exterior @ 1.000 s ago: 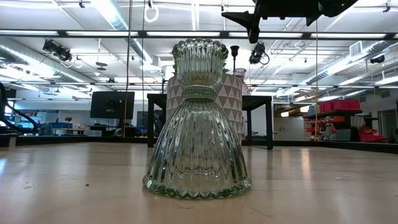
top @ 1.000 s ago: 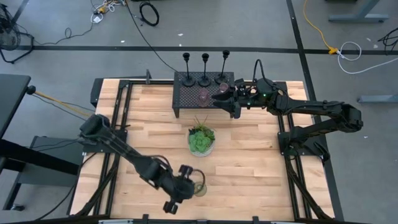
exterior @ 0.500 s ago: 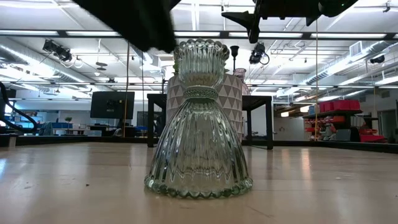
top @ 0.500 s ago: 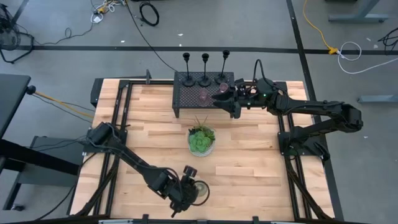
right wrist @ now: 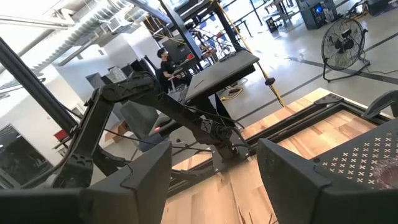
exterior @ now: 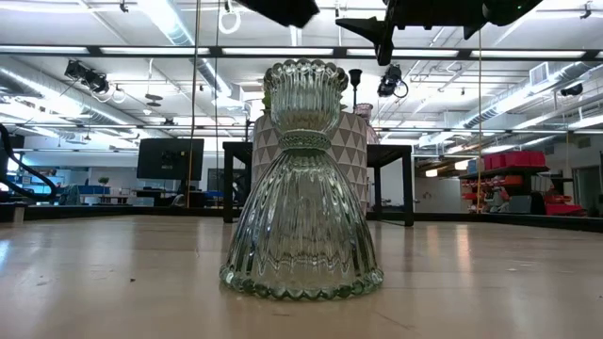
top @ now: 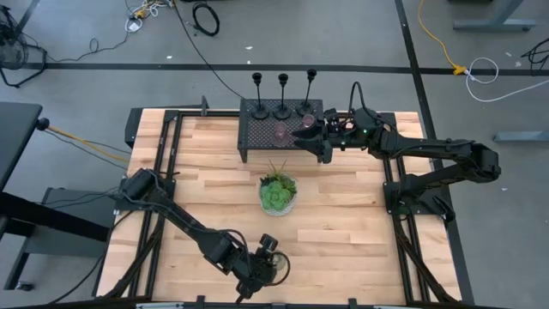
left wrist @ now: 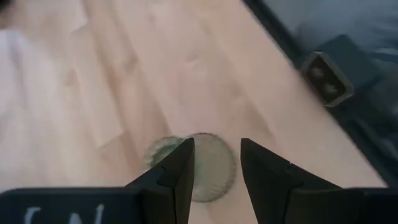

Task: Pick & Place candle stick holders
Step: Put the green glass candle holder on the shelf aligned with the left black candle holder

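Note:
A clear ribbed glass candle stick holder (exterior: pixel 301 179) stands upright on its wide base near the table's near edge, also seen from above (top: pixel 277 263). My left gripper (left wrist: pixel 217 168) hovers open above it, both fingers to one side of its top, touching nothing. Three slim black holders (top: pixel 282 90) stand along the far side of a black mesh rack (top: pixel 257 133). Small pink cups (top: pixel 280 130) sit on the rack. My right gripper (top: pixel 302 137) stays open and level above the rack's right end.
A green plant in a bowl (top: pixel 277 193) stands mid-table between the rack and the glass holder; its patterned bowl (exterior: pixel 356 151) shows behind the holder. Bare wood lies to the left and right. The table's near edge runs just behind my left gripper.
My left gripper has come down toward the glass holder near the table's near edge and rolled its wrist, ending above the holder's top. The holder has stayed where it was.

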Tool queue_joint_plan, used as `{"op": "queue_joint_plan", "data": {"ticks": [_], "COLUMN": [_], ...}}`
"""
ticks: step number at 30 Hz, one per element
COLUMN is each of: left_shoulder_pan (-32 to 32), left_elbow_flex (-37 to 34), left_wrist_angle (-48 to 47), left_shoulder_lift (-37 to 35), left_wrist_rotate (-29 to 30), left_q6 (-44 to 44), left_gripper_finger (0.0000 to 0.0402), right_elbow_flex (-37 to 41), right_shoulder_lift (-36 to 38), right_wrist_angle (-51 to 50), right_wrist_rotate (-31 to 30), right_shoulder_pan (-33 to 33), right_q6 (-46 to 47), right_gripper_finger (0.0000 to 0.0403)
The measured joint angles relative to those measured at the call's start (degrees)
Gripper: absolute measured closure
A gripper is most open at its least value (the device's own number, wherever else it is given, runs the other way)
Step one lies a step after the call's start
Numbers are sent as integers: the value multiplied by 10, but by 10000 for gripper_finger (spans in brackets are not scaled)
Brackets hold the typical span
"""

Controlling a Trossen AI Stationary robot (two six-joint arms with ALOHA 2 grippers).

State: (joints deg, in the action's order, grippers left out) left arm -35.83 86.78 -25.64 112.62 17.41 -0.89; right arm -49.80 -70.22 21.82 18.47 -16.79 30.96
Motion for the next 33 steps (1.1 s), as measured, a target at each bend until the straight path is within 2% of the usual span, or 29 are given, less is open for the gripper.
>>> {"op": "queue_joint_plan", "data": {"ticks": [3,10,25,29,33], "left_shoulder_pan": [4,7,37,43,46], "left_elbow_flex": [0,0,2,3,3], "left_wrist_angle": [1,1,12,12,2], "left_shoulder_lift": [0,0,40,40,37], "left_wrist_rotate": [-28,-10,-37,-39,-39], "left_q6": [-8,-12,3,15,32], "left_gripper_finger": [269,269,273,301,360], "right_elbow_flex": [0,0,0,0,0], "right_shoulder_lift": [0,0,0,0,0], "right_wrist_angle": [0,0,1,1,0], "right_wrist_rotate": [0,0,0,0,0], "right_shoulder_pan": [0,0,0,0,0], "right_q6": [0,0,0,0,0], "right_gripper_finger": [167,167,167,167,167]}}
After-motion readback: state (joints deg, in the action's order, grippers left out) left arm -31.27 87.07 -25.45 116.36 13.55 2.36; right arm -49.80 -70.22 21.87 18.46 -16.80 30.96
